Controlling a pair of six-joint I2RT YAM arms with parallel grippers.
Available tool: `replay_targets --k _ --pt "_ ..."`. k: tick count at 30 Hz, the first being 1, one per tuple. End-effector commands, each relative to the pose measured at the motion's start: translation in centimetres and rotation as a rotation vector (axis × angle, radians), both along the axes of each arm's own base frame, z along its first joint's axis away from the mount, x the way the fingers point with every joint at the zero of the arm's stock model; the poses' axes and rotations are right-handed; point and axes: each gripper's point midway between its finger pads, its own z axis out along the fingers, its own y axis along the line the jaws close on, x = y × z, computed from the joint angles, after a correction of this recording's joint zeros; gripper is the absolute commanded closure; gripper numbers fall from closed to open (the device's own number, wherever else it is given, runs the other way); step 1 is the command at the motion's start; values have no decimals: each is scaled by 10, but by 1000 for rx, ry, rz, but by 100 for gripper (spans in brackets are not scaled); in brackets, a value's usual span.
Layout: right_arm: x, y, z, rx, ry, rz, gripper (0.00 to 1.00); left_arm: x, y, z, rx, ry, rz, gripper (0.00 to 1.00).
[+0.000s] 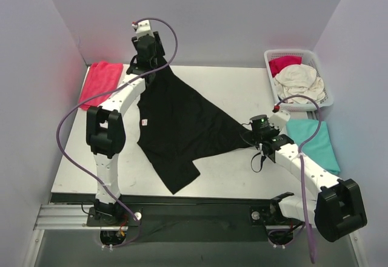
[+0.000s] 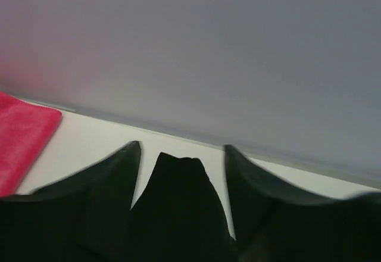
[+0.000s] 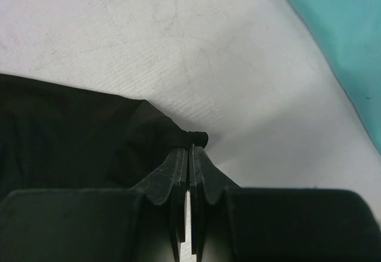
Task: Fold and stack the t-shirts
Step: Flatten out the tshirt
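Right wrist view first: we see the right pincer (image 3: 190, 150) clamped tight, a nub of the black shirt (image 3: 71, 131) pinched at its tips, low over the table (image 3: 178, 47). Near it on the right lies the teal shirt (image 3: 339, 36), flat. Over to the left pincer (image 2: 182, 149): its jaws stand apart, a point of black cloth between them with gaps on both sides, so we call nothing gripped there. From above, we watch the black shirt stretch from the left pincer at the far-left corner across to the right pincer, its lower part sprawling toward the near edge. A red shirt (image 1: 100, 82) lies at far left; the basket (image 1: 290, 51) at far right holds a cream shirt (image 1: 298, 82).
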Motion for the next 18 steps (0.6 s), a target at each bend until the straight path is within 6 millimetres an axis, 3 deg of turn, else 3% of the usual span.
replay_targets --k 1,2,4,5,6,7,8,10,11,12,13,14,15,16,18 --pt "10 0 14 -11 -42 -26 100 2 2 33 0 -65 19 22" --pt "10 0 13 -14 -38 -28 100 -6 4 29 9 -55 57 13" --pt "11 2 12 -10 -34 -21 100 -16 7 34 11 -90 83 7" --pt "11 2 11 -11 -30 -22 100 -28 10 52 6 -124 92 6" --pt "12 2 11 -11 -29 -20 100 -39 7 33 22 -91 93 6" --pt "12 3 11 -9 -29 -20 100 -48 7 32 26 -76 98 5" --pt "12 4 10 -12 -26 -17 100 -64 10 44 -5 -78 114 6" --pt "13 4 10 -13 -25 -16 100 -96 2 10 5 49 111 8" --pt "13 4 9 -20 -20 -15 100 -119 -3 25 -71 34 99 10" --pt "14 3 8 -22 -17 -17 100 -134 -9 22 -95 44 81 13" --pt "14 4 8 -24 -14 -16 100 -167 -25 -25 -47 160 47 19" --pt "15 5 5 -26 -6 -14 100 -191 -29 -12 -108 131 35 22" --pt "14 5 3 -27 1 -13 100 -210 -35 -25 -105 153 15 25" --pt "15 6 2 -27 5 -7 100 -240 -44 -58 -62 222 -3 29" --pt "15 8 -3 -29 20 -2 100 -270 -49 -63 -117 236 -39 35"
